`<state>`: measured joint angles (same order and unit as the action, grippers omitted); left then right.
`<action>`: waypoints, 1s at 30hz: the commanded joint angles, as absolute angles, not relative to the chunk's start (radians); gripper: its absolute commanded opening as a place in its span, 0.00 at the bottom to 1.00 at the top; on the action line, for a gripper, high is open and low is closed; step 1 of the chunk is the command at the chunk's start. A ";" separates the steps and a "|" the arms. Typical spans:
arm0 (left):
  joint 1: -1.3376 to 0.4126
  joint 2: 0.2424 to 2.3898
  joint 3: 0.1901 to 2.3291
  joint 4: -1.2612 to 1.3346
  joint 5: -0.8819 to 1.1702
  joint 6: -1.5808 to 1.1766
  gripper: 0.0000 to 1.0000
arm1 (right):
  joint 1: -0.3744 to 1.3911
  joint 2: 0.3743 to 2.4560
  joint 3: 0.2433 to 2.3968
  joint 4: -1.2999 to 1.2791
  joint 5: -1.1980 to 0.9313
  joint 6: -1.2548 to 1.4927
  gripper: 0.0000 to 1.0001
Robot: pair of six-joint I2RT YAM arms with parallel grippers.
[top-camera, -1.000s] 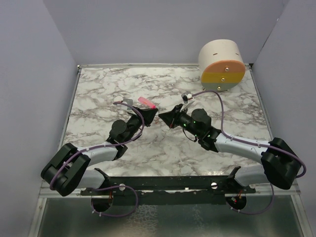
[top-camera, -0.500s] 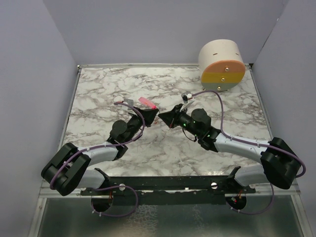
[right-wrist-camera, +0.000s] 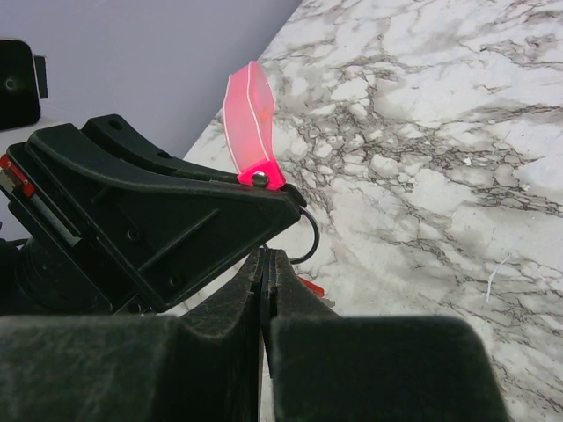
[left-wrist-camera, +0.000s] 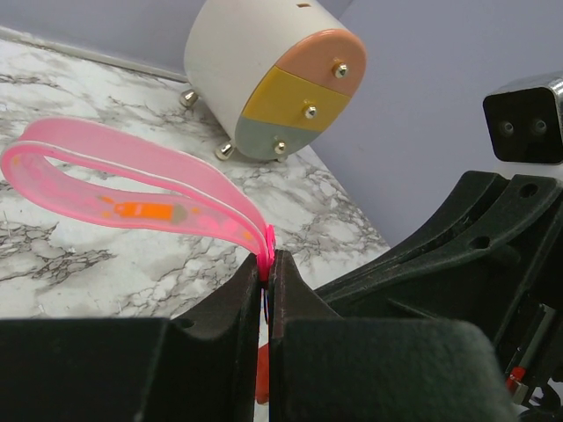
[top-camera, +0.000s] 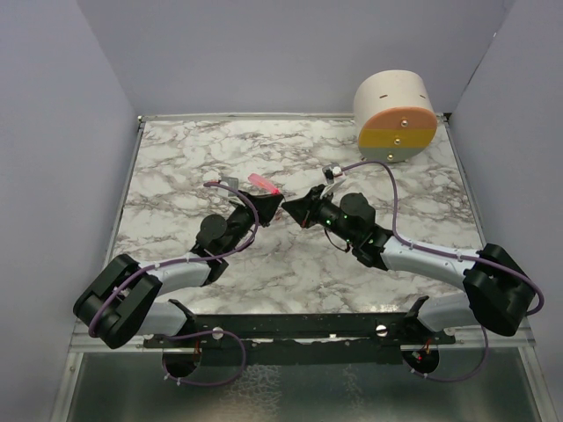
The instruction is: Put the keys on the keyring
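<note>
From above, shows the left gripper (top-camera: 274, 204) and right gripper (top-camera: 290, 209) nose to nose near the middle of the tabletop (top-camera: 176, 167), tips just beside each other. Shows the keyring (top-camera: 261, 183) at the left tips, its pink strap pointing toward the back edge. Shows a round box (top-camera: 395, 115) well apart at the back right corner.

From the left wrist, shows the left fingers pressed together on the joined end of the pink strap, with the loop standing out beyond the tips. Shows the round box behind and the right gripper's black body close on the right.

From the right wrist, shows the right fingers closed tight, tip against tip. Shows the thin metal ring (right-wrist-camera: 310, 230) curving out under the left gripper, right above those tips. Shows the red head of the key (right-wrist-camera: 310, 286) peeking out just beside the right fingers, below the ring. Cannot tell whether they pinch it.
</note>
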<state>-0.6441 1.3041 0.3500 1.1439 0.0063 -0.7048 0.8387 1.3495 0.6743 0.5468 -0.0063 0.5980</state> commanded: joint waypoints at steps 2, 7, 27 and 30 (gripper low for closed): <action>-0.652 1.301 0.365 1.190 0.000 -0.696 0.00 | 0.845 1.346 0.705 0.566 0.013 0.599 0.01; -0.653 1.299 0.365 1.190 0.002 -0.695 0.00 | 0.844 1.337 0.703 0.552 0.031 0.597 0.01; -0.655 1.272 0.357 1.189 0.007 -0.686 0.00 | 0.842 1.328 0.707 0.514 0.064 0.594 0.01; -0.656 1.266 0.352 1.189 0.002 -0.684 0.00 | 0.842 1.327 0.704 0.513 0.065 0.592 0.01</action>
